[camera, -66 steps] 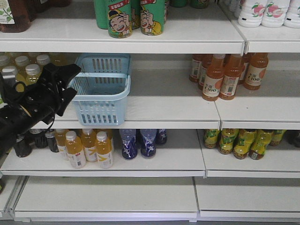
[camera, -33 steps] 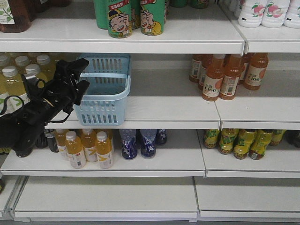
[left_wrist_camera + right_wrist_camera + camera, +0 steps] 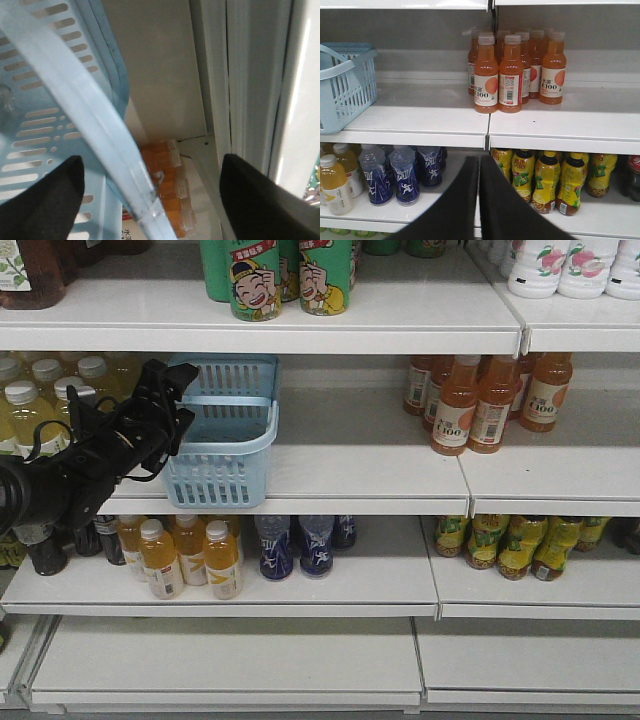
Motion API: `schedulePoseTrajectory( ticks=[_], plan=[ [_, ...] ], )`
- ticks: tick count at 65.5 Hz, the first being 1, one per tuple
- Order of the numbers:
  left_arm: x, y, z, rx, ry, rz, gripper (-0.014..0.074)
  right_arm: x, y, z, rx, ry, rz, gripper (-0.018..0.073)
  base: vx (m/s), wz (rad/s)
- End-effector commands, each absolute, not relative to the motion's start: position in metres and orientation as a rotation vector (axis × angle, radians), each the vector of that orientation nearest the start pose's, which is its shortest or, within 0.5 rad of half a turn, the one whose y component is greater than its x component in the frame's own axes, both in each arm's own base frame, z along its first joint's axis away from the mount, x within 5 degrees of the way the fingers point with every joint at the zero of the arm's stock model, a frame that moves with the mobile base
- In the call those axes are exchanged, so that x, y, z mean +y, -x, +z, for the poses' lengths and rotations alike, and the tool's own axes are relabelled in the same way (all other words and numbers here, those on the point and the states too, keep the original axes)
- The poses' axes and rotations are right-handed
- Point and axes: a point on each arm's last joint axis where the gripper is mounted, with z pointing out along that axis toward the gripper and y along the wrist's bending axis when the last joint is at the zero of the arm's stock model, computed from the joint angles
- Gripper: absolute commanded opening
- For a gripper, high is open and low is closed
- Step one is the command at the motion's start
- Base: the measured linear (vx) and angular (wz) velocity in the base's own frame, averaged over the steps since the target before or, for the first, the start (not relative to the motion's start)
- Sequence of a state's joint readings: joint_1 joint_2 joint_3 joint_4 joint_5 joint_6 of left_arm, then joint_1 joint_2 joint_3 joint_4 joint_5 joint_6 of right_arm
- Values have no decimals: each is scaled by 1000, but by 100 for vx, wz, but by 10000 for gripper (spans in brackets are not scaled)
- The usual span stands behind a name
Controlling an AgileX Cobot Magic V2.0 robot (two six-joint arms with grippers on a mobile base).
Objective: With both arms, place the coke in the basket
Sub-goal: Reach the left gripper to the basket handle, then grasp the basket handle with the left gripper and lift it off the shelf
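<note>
- Pale blue basket point(image 3: 225, 455): thin slotted plastic; I judge it light and flexible, best taken by the hoop handle point(image 3: 90, 125).
- My left gripper point(image 3: 150, 190): spread, handle between the jaws.
- My right gripper point(image 3: 479, 200): pressed together, empty.

Pale blue slotted basket point(image 3: 215, 480) upright on middle shelf point(image 3: 370, 475), hoop handle point(image 3: 95, 130) between spread fingers point(image 3: 45, 200) of left arm point(image 3: 80, 465)

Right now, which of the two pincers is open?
The left pincer: its black fingers stand wide apart with the basket handle between them. On the right pincer they are pressed together.
</note>
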State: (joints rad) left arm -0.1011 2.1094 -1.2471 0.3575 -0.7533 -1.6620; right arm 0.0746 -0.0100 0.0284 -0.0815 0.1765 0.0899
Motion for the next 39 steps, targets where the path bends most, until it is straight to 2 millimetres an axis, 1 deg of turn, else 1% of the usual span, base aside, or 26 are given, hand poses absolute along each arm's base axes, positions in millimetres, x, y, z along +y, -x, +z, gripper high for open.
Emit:
schedulePoseTrajectory(
  ticks=[1, 8, 15, 21, 27, 32, 39],
  plan=[
    [-70, -460, 220, 1422, 835, -1392, 527, 3, -56, 192, 1597, 55, 40, -5, 0, 0],
    [-70, -462, 216, 1429, 846, -1387, 490, 3, -56, 192, 1597, 55, 40, -5, 0, 0],
    [-70, -462, 213, 1435, 846, -1386, 412, 3, -56, 192, 1597, 55, 40, -5, 0, 0],
    [-71, -462, 212, 1444, 830, -1386, 312, 3, -56, 192, 1597, 55, 40, -5, 0, 0],
    [-73, -461, 214, 1454, 784, -1396, 185, 3, -56, 192, 1597, 55, 40, -5, 0, 0],
    [-77, -459, 215, 1472, 709, -1412, 90, 3, -56, 192, 1597, 55, 40, -5, 0, 0],
    [-87, -453, 218, 1510, 573, -1487, -9, 3, -56, 192, 1597, 55, 40, -5, 0, 0]
  ],
)
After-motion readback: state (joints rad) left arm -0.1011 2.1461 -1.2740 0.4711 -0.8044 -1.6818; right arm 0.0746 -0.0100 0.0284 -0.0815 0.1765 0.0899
